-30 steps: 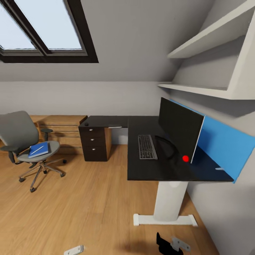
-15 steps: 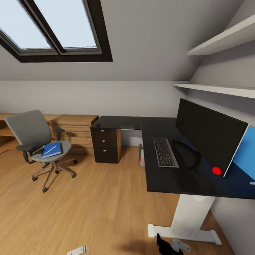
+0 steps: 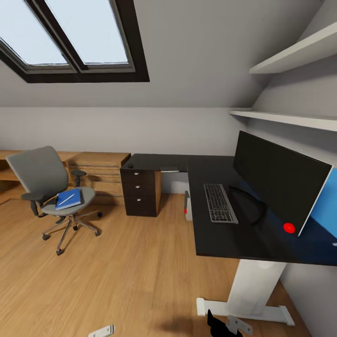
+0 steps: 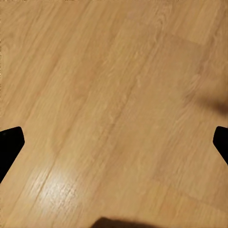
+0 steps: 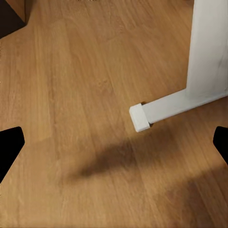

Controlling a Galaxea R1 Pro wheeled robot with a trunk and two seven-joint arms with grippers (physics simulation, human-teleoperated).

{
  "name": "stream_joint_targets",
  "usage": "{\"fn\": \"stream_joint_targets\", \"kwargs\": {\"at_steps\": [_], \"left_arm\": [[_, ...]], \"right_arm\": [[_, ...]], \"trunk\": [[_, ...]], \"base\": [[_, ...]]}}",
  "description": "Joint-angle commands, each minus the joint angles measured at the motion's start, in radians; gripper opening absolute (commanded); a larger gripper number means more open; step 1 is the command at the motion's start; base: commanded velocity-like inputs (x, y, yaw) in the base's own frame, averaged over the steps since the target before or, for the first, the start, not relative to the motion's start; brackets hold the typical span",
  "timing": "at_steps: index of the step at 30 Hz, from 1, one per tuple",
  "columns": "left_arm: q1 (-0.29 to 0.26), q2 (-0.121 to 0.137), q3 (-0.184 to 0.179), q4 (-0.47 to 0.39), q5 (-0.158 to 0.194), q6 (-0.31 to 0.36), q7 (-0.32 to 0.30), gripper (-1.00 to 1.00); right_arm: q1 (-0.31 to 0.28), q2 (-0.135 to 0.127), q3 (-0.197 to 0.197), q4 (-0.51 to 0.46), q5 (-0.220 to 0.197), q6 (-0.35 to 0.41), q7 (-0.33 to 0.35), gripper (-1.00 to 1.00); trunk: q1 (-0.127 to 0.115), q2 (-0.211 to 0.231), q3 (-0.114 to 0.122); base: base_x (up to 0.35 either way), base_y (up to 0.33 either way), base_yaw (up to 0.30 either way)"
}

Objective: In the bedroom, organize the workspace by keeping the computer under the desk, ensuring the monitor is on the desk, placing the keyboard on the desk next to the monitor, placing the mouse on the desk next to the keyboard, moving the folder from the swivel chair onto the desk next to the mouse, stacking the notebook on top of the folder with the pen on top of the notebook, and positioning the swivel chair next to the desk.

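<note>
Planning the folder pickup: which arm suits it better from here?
Left, tentatively. The folder lies on the chair at the robot's left, far off; the left gripper hangs on that side, open. The robot must drive closer first.

Head camera overlooks desk (image 3: 224, 234); wrist cameras face floor (image 4: 114, 95) closely.

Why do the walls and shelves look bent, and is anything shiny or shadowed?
Head view: wide-angle lens bows the shelves and skylight; the glossy desk mirrors the monitor. Left wrist view: pale glare patch on the floor. Right wrist view: a soft dark shadow crosses the floor beside the desk foot.
</note>
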Motion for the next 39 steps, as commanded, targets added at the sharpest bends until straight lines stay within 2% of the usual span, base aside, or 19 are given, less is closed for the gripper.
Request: {"fn": "stream_joint_targets", "kwargs": {"at_steps": [1, 6, 19, 29, 39], "left_arm": [[-0.001, 0.001, -0.008, -0.002, 0.01, -0.006, 0.005, 1.0], [-0.001, 0.001, -0.009, -0.002, 0.011, -0.006, 0.005, 1.0], [-0.001, 0.002, -0.007, -0.002, 0.013, -0.006, 0.005, 1.0], [-0.001, 0.003, -0.007, -0.002, 0.013, -0.006, 0.005, 1.0], [-0.001, 0.003, -0.007, -0.002, 0.013, -0.006, 0.005, 1.0]], "right_arm": [[-0.001, 0.0, 0.005, 0.002, -0.009, -0.004, 0.005, 1.0], [-0.001, 0.0, 0.004, 0.002, 0.004, -0.004, 0.004, 1.0], [-0.001, 0.003, 0.006, 0.003, 0.011, -0.005, 0.005, 1.0], [-0.001, 0.013, 0.006, 0.003, 0.06, -0.004, 0.004, 1.0], [-0.001, 0.014, 0.005, 0.003, 0.066, -0.004, 0.004, 1.0]], "trunk": [[-0.004, 0.007, 0.002], [-0.023, 0.042, 0.018], [-0.023, 0.042, 0.018], [-0.023, 0.042, 0.018], [-0.023, 0.042, 0.018]], "base": [[0.0, 0.0, 0.0], [0.0, 0.0, 0.0], [0.0, 0.022, 0.0], [0.006, 0.265, 0.0], [0.085, 0.305, 0.0]]}}
